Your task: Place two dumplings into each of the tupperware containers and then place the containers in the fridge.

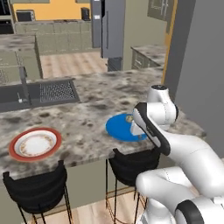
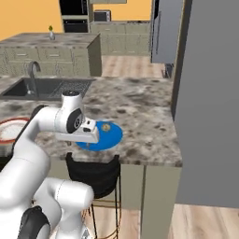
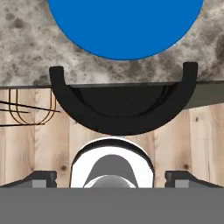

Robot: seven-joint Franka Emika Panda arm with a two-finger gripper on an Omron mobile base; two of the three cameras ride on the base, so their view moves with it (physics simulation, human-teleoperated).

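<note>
2 black stools nearest, 1 blue disc, 1 plate, jaws wide apart, empty

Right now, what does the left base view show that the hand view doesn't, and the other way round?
Left base view alone: the red-rimmed plate, the sink and a small tan lump on the blue disc. Hand view alone: both finger tips of the open end effector. Both: the blue disc, the counter and a black stool.

Glossy white robot arm of rounded, tube-like segments, with dark grey to black bands at the joints. Pale boxy end effector with two small dark finger tips.
</note>
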